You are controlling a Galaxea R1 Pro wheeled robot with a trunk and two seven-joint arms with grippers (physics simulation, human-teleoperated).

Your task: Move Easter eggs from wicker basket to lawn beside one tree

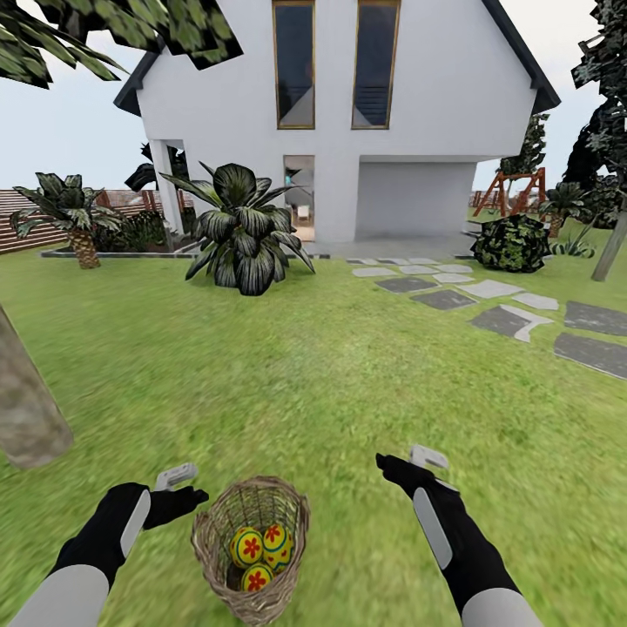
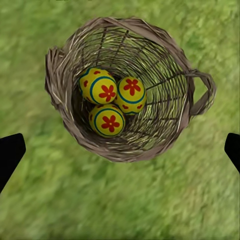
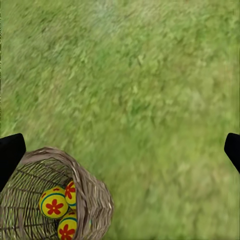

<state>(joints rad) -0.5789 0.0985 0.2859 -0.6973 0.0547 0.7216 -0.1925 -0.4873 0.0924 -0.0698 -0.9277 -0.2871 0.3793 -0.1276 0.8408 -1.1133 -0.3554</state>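
Wicker basket [image 1: 252,549] sits on the lawn [image 1: 348,366], holding three Easter eggs [image 2: 111,100], between the wide-spread, empty left pincer [image 1: 178,488] and right pincer [image 1: 409,461].

Three eggs in the wicker basket on the grass

The wicker basket [image 2: 187,107] stands on the lawn [image 2: 120,200], its small loop handles at opposite rims. Three Easter eggs [image 2: 98,86] [image 2: 131,94] [image 2: 107,120] lie clustered inside, touching one another. The left gripper's dark fingertips [image 2: 10,152] sit wide apart, clear of the basket; the blurred grass probably lies well below them.
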